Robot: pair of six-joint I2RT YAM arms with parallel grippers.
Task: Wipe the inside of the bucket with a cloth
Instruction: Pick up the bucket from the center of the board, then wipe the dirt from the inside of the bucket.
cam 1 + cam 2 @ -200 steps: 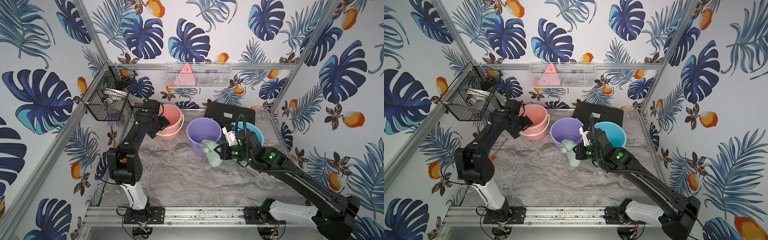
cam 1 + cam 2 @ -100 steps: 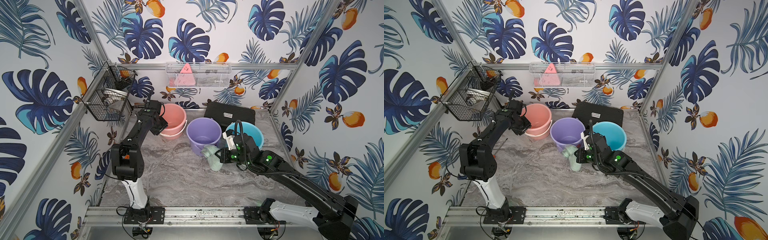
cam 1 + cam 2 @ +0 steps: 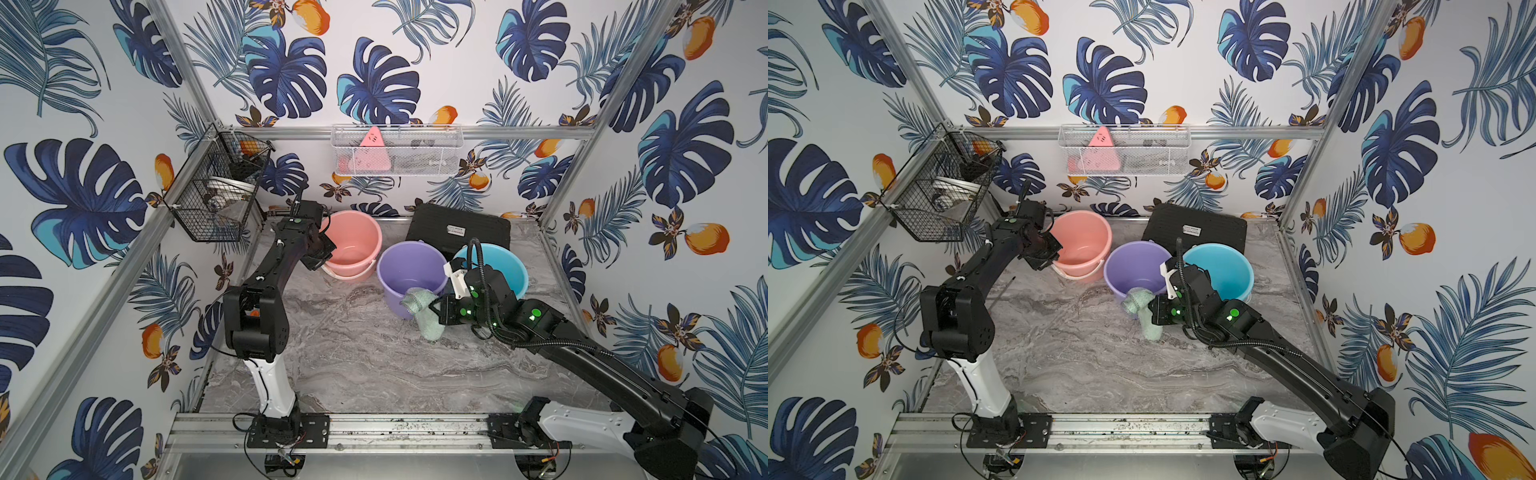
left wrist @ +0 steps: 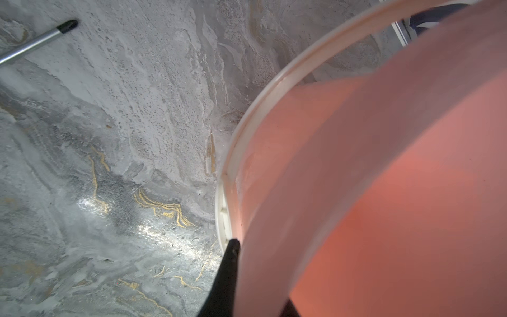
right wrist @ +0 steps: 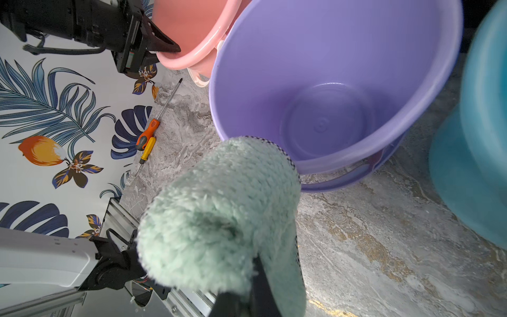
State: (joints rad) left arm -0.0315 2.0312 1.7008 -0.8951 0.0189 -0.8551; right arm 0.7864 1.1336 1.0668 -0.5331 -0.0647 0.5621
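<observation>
Three buckets stand at the back of the table: pink [image 3: 353, 245] [image 3: 1084, 241], purple [image 3: 409, 270] [image 3: 1136, 266] and blue [image 3: 505, 270] [image 3: 1223, 266]. My left gripper [image 3: 322, 254] [image 3: 1051, 254] is shut on the pink bucket's [image 4: 384, 192] near-left rim, one finger [image 4: 231, 260] outside the wall and the other inside. My right gripper [image 3: 433, 309] [image 3: 1152, 311] [image 5: 258, 277] is shut on the pale green cloth [image 3: 422, 313] [image 3: 1144, 311] [image 5: 219, 205]. The cloth hangs bunched just outside the purple bucket's [image 5: 329, 82] near rim. That bucket is empty inside.
An orange and a yellow screwdriver [image 5: 148, 134] lie by the left wall, near the pink bucket. A black case [image 3: 457, 228] leans behind the purple and blue buckets. A black wire basket [image 3: 220, 195] hangs on the left wall, a white one [image 3: 397, 149] on the back wall.
My left gripper was open beside the pink bucket and has closed on its rim. The right arm, still holding the cloth, has shifted only slightly by the purple bucket.
</observation>
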